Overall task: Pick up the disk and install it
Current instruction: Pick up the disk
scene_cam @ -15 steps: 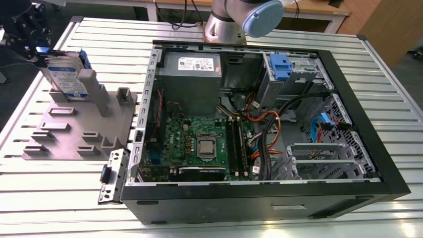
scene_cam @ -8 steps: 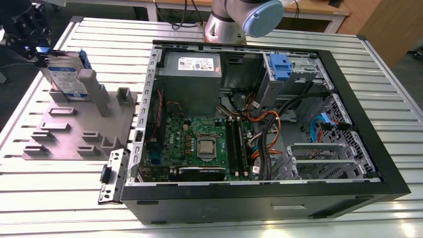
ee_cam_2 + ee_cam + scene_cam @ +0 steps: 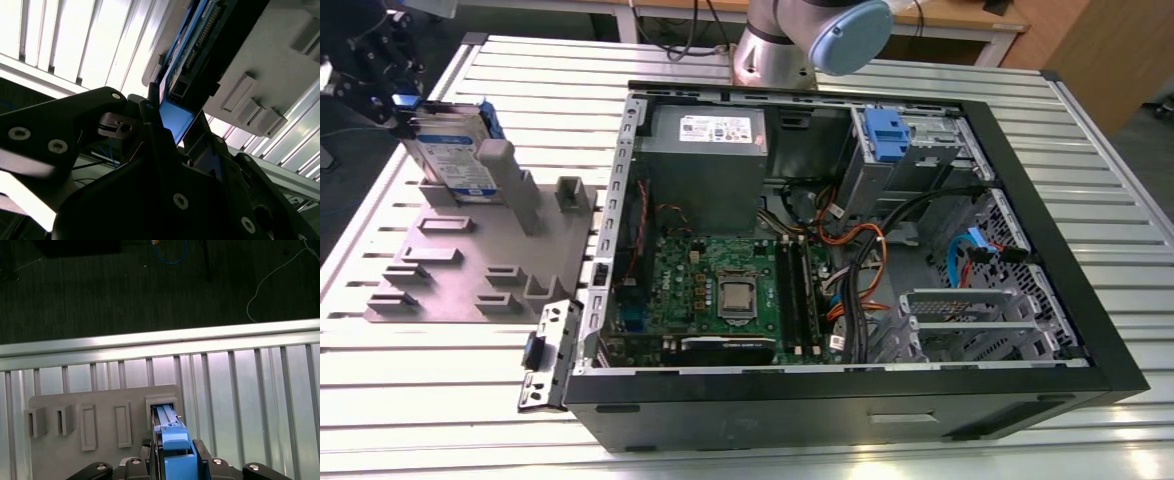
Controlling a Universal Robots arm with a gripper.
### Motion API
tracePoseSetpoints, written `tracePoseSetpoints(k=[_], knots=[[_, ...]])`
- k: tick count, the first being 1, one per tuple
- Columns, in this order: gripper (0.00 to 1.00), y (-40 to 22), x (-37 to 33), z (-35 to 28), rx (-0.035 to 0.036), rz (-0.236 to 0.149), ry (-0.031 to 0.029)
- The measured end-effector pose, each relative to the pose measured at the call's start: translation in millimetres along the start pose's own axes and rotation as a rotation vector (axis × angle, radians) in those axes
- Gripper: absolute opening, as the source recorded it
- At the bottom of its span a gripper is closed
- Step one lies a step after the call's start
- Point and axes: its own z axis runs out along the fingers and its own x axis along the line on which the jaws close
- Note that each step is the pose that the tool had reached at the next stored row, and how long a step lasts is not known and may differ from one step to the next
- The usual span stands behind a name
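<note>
The gripper (image 3: 416, 112) hangs over the grey holder (image 3: 454, 272) at the exterior view's left, on the ribbed metal worktop (image 3: 440, 400). Its fingers (image 3: 201, 454) are clamped on the disk (image 3: 454, 152) by its upper end, one on each flat side of the blue carrier. The disk stands nearly upright, and its lower end sits in a slot at the holder's far edge, as the first wrist view shows (image 3: 171, 426). Beside the holder, toward the exterior view's right, lies the open computer case (image 3: 1101, 330).
</note>
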Motion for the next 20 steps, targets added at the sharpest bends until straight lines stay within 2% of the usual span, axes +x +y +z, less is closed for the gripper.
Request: tracePoseSetpoints(k=[7,20], knots=[[0.45,-0.1,0.1,3.0,0.0000,0.000,0.0000],[0.45,0.0,-1.0,3.5,0.0000,0.000,0.0000]])
